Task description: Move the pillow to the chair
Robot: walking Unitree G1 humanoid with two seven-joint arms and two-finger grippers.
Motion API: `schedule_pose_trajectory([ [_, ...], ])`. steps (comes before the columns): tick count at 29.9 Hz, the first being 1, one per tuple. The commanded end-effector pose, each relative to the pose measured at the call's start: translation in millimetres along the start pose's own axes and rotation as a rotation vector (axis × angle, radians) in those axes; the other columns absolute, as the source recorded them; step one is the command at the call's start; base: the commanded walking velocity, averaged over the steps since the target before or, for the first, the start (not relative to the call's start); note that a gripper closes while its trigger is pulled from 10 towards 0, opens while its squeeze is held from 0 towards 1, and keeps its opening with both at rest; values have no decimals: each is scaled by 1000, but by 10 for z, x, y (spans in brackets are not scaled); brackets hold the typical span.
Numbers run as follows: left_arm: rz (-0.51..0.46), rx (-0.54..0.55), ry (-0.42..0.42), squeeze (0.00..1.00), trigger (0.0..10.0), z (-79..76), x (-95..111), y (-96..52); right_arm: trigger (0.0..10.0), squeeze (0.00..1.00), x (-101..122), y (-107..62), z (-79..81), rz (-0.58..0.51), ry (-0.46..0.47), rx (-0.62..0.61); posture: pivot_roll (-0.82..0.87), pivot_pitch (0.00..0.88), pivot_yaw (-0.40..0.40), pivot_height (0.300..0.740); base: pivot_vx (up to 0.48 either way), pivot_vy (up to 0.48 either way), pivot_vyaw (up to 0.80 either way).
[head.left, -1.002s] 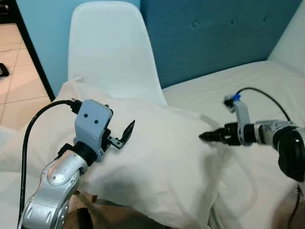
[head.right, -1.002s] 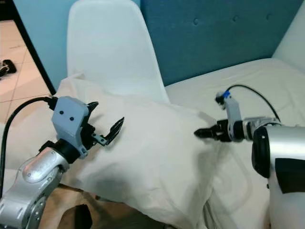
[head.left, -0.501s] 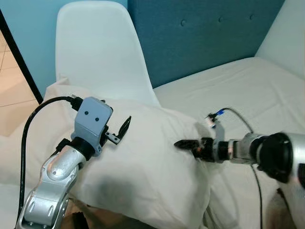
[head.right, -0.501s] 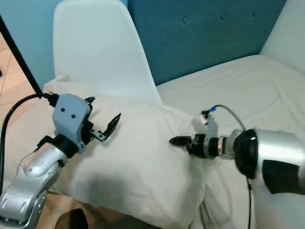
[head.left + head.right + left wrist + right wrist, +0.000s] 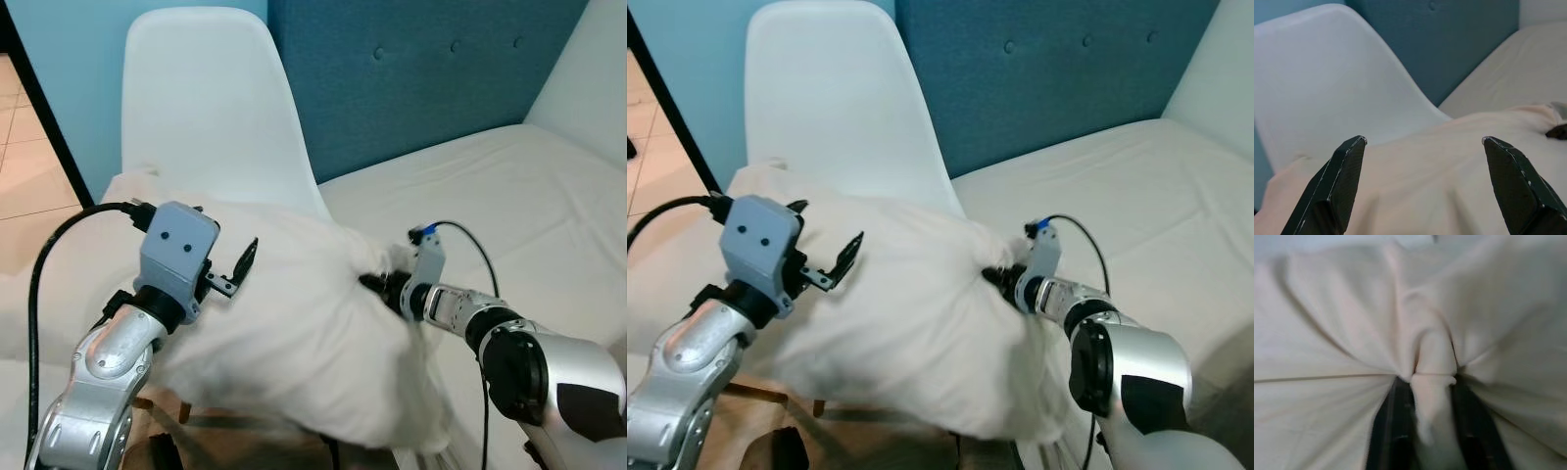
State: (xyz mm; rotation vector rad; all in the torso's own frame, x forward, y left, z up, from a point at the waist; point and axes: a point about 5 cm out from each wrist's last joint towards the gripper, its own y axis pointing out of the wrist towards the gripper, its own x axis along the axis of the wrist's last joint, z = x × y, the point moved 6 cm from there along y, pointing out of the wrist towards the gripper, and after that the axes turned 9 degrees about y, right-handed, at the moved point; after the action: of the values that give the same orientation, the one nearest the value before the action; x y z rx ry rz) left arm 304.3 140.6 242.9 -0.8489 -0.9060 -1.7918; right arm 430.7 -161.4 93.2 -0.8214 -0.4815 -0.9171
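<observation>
- Pinching a fold of the pillow (image 5: 294, 323), the right gripper (image 5: 377, 286) has advanced from open air into the fabric since a second ago; cloth bunches between its fingers (image 5: 1393, 431), so a grasp seems secured.
- Left gripper (image 5: 1422, 191) spread wide, hovering above the pillow.
- Pillow: soft, cream, creased, apparently resting partly against the chair (image 5: 211, 108), a smooth white moulded shell; the bed (image 5: 529, 206) lies beside it.

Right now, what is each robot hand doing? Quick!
Left gripper: open, hovering over the pillow, holding nothing.
Right gripper: shut on a pinched fold of the pillow.
</observation>
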Motion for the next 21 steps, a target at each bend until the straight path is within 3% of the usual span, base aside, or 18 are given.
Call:
schedule_pose_trajectory([
  [1, 16, 10, 7, 0, 10000, 4, -19, -28, 0, 0, -72, 27, -14, 1, 23, -24, 26, 154, -135, 525, 0, 0, 0],
  [8, 19, 25, 6, 0, 10000, 23, -25, -21, 0, 0, 47, 104, 240, -55, 58, 40, 31, 151, -130, 525, 0, 0, 0],
  [10, 19, 25, 6, 0, 10000, 23, -25, -21, 0, 0, 47, 104, 240, -55, 58, 40, 31, 151, -130, 525, 0, 0, 0],
  [12, 19, 28, 5, 0, 10000, 21, -21, -18, 0, 0, 135, 118, 336, -91, 87, 59, 32, 150, -129, 525, 0, 0, 0],
  [14, 20, 31, 2, 0, 10000, 8, -13, -17, 0, 0, 364, 127, 559, -175, 138, 100, 38, 148, -127, 525, 0, 0, 0],
  [16, 20, 31, 2, 0, 10000, 8, -13, -17, 0, 0, 364, 127, 559, -175, 138, 100, 38, 148, -127, 525, 0, 0, 0],
  [17, 21, 33, 1, 0, 10000, 4, -9, -20, 0, 0, 504, 117, 678, -225, 147, 121, 42, 147, -126, 525, 0, 0, 0],
  [18, 21, 33, 1, 0, 10000, 4, -9, -20, 0, 0, 504, 117, 678, -225, 147, 121, 42, 147, -126, 525, 0, 0, 0],
  [19, 22, 38, -1, 0, 10000, 8, -5, -22, 0, 0, 664, 93, 825, -281, 153, 154, 43, 147, -126, 525, 0, 0, 0],
  [21, 22, 38, -1, 0, 10000, 8, -5, -22, 0, 0, 664, 93, 825, -281, 153, 154, 43, 147, -126, 525, 0, 0, 0],
])
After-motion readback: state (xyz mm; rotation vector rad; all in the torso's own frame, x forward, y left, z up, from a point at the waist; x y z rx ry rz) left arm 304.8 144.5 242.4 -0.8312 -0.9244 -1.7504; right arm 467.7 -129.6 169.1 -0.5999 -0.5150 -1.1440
